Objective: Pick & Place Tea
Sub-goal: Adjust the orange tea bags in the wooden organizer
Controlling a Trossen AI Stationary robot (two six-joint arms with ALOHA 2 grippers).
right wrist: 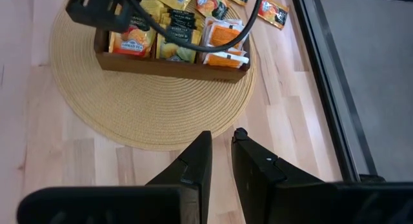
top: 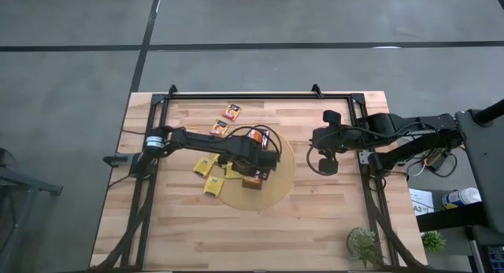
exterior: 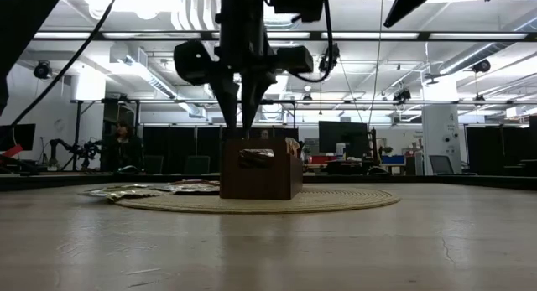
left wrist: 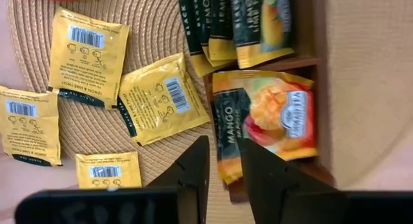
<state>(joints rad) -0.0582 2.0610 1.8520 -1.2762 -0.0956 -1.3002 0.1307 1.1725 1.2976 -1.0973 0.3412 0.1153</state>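
Observation:
The tea is small square sachets. Several stand in the dark-brown tray (right wrist: 171,66), which rests on a round woven mat (right wrist: 148,114). An orange mango sachet (left wrist: 271,124) lies in the tray's near end compartment, one edge over the tray wall. Yellow sachets (left wrist: 161,98) (left wrist: 87,56) lie flat on the mat beside the tray, and others (top: 231,112) lie on the wood. My left gripper (left wrist: 224,169) (exterior: 241,123) points straight down just above that end compartment, open and touching nothing. My right gripper (right wrist: 221,143) hovers right of the mat with a narrow gap between its fingers and nothing in it.
A black metal frame (top: 236,96) borders the table. A small plant (top: 364,243) stands at the near right corner. Bare wood (top: 236,234) stretches along the near side. More sachets lie on the wood past the tray's far end.

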